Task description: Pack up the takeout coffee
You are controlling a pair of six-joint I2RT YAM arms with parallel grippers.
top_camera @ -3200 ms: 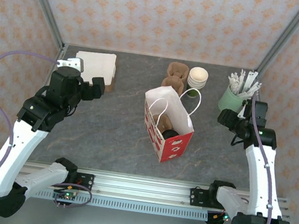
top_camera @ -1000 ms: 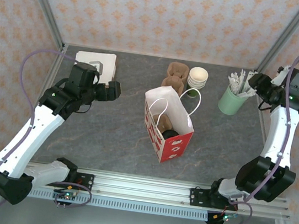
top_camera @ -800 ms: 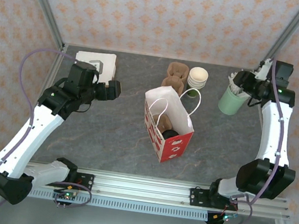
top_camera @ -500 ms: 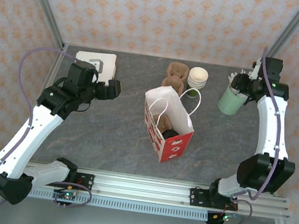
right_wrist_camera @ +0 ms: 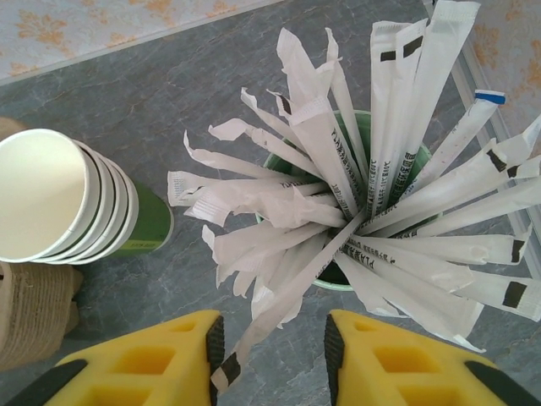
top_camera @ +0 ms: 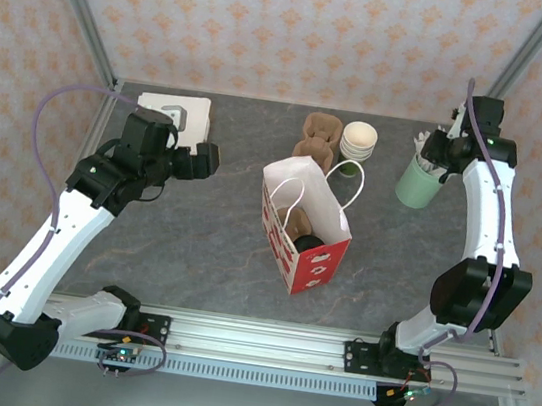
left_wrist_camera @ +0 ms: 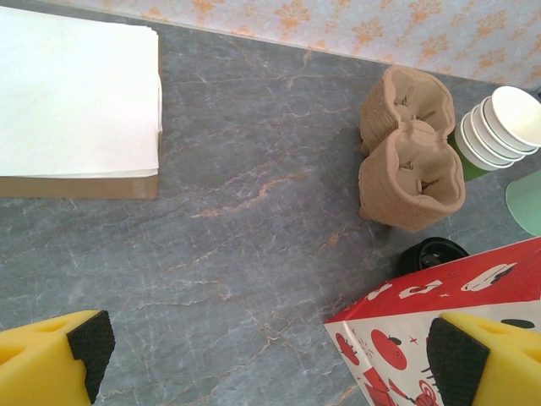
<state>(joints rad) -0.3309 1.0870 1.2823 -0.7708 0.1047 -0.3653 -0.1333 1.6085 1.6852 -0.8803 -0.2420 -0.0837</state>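
A red and white paper bag stands mid-table. Inside it, a takeout coffee with a black lid sits in a brown carrier. In the left wrist view another black lid stands on the table just beyond the bag, beside the carriers. My left gripper hovers open left of the bag, holding nothing. My right gripper hangs over the pale green holder of white wrapped sticks. Its jaws stand apart on either side of one stick's end.
A stack of white napkins lies at the back left. Brown cup carriers and stacked lidless cups sit behind the bag. Metal posts and walls close the back corners.
My right arm has swung from the right wall inward over the stick holder, and its jaws have narrowed around a stick. The left arm has barely moved.
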